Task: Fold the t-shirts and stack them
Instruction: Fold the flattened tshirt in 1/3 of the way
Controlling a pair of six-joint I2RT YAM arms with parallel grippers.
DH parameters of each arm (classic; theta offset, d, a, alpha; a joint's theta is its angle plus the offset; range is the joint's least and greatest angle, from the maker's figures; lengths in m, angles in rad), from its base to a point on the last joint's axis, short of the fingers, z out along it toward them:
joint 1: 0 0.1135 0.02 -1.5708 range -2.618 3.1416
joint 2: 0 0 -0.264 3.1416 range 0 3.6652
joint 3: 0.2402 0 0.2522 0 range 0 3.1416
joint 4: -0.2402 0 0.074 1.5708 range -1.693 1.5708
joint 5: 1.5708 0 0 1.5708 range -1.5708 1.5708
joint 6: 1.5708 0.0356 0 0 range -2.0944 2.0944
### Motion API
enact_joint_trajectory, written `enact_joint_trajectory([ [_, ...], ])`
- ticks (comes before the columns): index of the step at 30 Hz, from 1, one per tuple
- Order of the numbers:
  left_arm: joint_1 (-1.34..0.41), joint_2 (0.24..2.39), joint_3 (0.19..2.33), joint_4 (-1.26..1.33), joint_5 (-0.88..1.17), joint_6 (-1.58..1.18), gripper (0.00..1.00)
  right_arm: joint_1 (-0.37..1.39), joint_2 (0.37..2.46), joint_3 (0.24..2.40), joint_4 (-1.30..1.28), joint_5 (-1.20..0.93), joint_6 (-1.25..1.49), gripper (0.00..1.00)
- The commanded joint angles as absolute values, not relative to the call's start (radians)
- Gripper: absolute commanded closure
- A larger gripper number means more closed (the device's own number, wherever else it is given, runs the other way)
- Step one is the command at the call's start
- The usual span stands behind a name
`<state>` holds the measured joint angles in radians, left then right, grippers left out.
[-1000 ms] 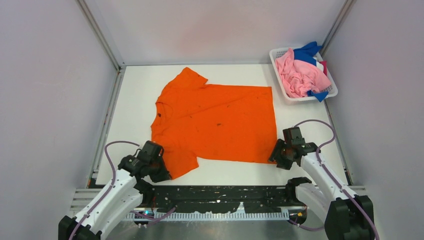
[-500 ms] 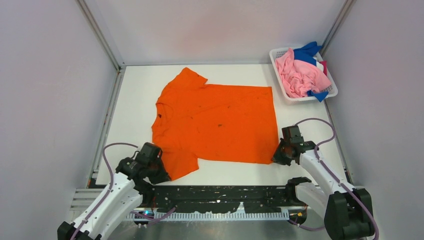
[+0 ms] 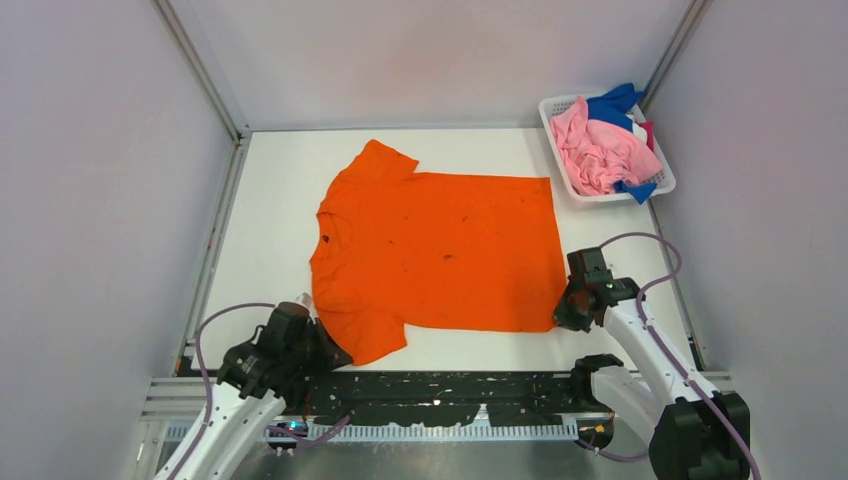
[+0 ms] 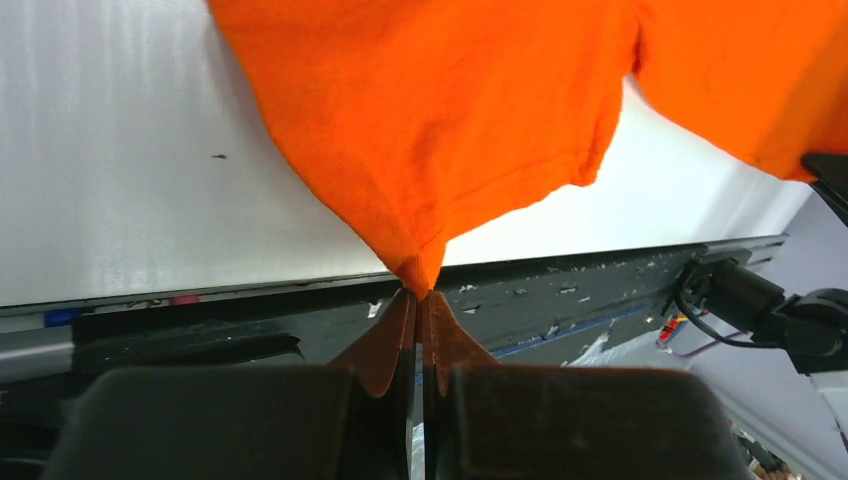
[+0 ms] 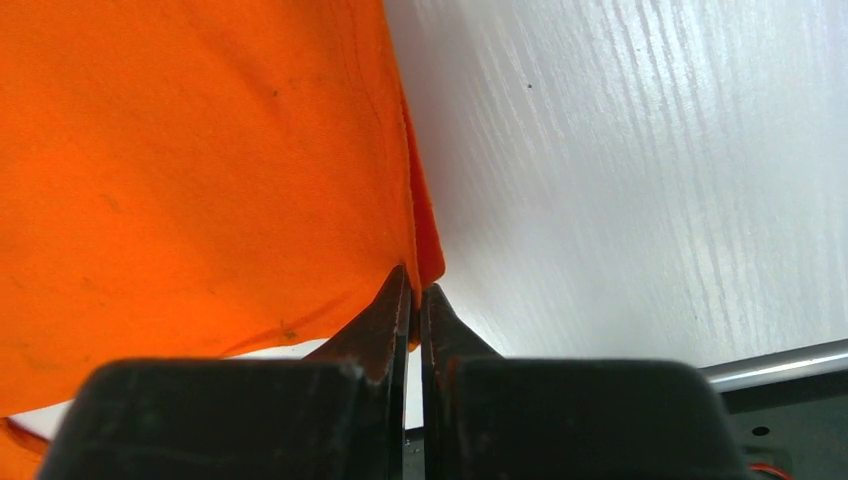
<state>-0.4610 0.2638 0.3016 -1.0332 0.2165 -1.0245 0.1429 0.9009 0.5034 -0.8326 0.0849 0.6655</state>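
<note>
An orange t-shirt (image 3: 440,250) with tiny dark specks lies spread flat on the white table, collar to the left. My left gripper (image 3: 330,352) is shut on the tip of its near sleeve (image 4: 420,270) at the table's front edge. My right gripper (image 3: 562,318) is shut on the shirt's near hem corner (image 5: 425,255). Pink (image 3: 600,152), blue (image 3: 612,104) and magenta (image 3: 647,132) shirts lie bunched in the basket.
A white mesh basket (image 3: 662,187) stands at the back right corner. The black base rail (image 3: 450,390) runs along the table's near edge. Grey walls close in the left, right and back sides.
Both grippers have pulled toward the near edge and slightly right, dragging the orange t-shirt with them. The left arm has drawn back furthest, off the table's front edge.
</note>
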Motion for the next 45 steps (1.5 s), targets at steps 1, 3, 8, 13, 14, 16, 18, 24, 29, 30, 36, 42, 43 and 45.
enact_joint_trajectory([
  [1, -0.465, 0.245, 0.295, -1.024, 0.290, -1.032, 1.00, 0.146, 0.892, 0.517, -0.774, 0.048, 0.655, 0.95],
  [3, -0.465, 0.283, 0.320, -0.938, 0.300, -1.004, 1.00, 0.147, 0.890, 0.525, -0.747, 0.033, 0.638, 0.95],
  [8, -0.465, 0.460, 0.408, -0.782, 0.309, -0.931, 1.00, 0.147, 0.904, 0.555, -0.709, 0.018, 0.604, 0.95],
  [13, -0.462, 0.639, 0.499, -0.651, 0.288, -0.879, 1.00, 0.146, 0.942, 0.584, -0.663, -0.023, 0.593, 0.95],
  [14, -0.459, 0.669, 0.525, -0.629, 0.279, -0.870, 1.00, 0.146, 0.956, 0.589, -0.656, -0.024, 0.594, 0.94],
  [16, -0.436, 0.737, 0.566, -0.595, 0.282, -0.854, 1.00, 0.147, 0.977, 0.611, -0.637, -0.025, 0.597, 0.94],
  [18, -0.406, 0.802, 0.608, -0.576, 0.290, -0.837, 1.00, 0.146, 0.992, 0.635, -0.631, -0.022, 0.596, 0.95],
  [24, -0.302, 0.930, 0.718, -0.487, 0.343, -0.809, 1.00, 0.146, 1.055, 0.717, -0.631, -0.009, 0.571, 0.94],
  [29, -0.248, 1.023, 0.824, -0.494, 0.346, -0.772, 1.00, 0.143, 1.094, 0.763, -0.641, -0.005, 0.556, 0.94],
  [30, -0.238, 1.037, 0.844, -0.488, 0.356, -0.767, 1.00, 0.142, 1.098, 0.775, -0.643, 0.013, 0.555, 0.94],
  [36, -0.197, 1.111, 0.947, -0.491, 0.373, -0.720, 1.00, 0.130, 1.106, 0.826, -0.656, 0.070, 0.541, 0.94],
  [42, -0.172, 1.171, 1.013, -0.478, 0.378, -0.686, 1.00, 0.106, 1.125, 0.859, -0.660, 0.091, 0.538, 0.94],
  [43, -0.168, 1.180, 1.022, -0.473, 0.382, -0.682, 1.00, 0.104, 1.129, 0.867, -0.658, 0.091, 0.538, 0.94],
  [45, -0.162, 1.202, 1.041, -0.463, 0.386, -0.676, 1.00, 0.098, 1.143, 0.876, -0.655, 0.086, 0.542, 0.94],
])
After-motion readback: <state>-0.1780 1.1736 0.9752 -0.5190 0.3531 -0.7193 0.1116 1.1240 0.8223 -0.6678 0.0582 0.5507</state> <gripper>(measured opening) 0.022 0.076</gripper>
